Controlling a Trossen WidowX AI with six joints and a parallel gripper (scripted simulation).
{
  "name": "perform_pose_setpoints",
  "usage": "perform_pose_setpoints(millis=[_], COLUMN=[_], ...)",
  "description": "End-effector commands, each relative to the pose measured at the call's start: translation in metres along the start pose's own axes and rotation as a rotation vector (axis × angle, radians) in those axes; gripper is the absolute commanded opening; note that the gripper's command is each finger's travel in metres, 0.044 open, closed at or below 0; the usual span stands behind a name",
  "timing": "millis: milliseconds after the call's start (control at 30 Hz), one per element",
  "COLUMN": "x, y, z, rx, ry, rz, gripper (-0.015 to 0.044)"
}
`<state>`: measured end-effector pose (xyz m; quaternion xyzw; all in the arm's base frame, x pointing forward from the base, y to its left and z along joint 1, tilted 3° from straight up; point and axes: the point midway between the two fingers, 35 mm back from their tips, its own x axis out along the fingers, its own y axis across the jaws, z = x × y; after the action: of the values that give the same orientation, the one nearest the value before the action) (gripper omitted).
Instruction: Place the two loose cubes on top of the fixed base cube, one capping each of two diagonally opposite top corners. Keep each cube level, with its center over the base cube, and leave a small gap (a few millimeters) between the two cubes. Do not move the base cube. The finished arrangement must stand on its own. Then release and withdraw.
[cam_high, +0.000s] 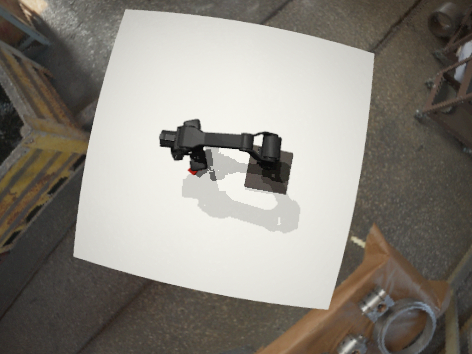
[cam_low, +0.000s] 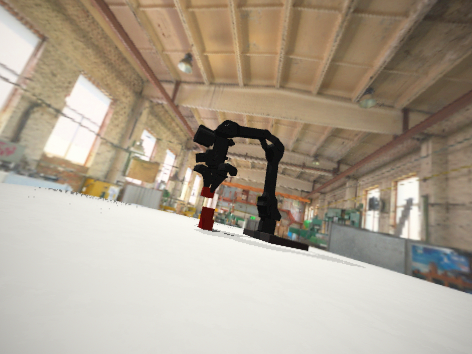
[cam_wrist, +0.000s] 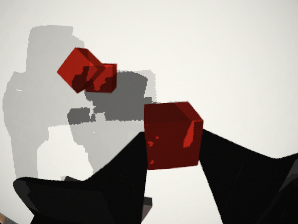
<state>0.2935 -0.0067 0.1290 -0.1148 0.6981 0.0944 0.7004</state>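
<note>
My gripper (cam_low: 208, 189) (cam_wrist: 170, 136) is shut on a red cube (cam_low: 205, 192) (cam_wrist: 173, 142), which hangs level in the air between the fingertips. Below it in the exterior camera stands a dark red stack (cam_low: 205, 219), with a visible gap of air between. In the wrist view, at upper left, one loose cube (cam_wrist: 76, 69) rests on the base cube (cam_wrist: 109, 79), covering part of its top and turned relative to it. In the top view only a red edge of the stack (cam_high: 192, 171) shows beside the gripper; the held cube is hidden under the arm.
The arm's dark base plate (cam_high: 253, 182) (cam_low: 295, 244) stands right of the stack on the white table (cam_high: 150, 235) (cam_low: 150, 290). The arm reaches over from it, and its shadows fall around the stack.
</note>
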Motion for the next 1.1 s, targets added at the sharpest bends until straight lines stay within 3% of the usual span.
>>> perform_pose_setpoints(millis=[0,533,1067], x=[0.002,0.006,0.03], y=[0.013,0.056,0.057], z=[0.005,0.014,0.012], rx=[-0.167,-0.697,-0.704], ry=[0.001,0.008,0.01], rz=[0.007,0.018,0.018], gripper=[0.0105,0.0105,0.0105])
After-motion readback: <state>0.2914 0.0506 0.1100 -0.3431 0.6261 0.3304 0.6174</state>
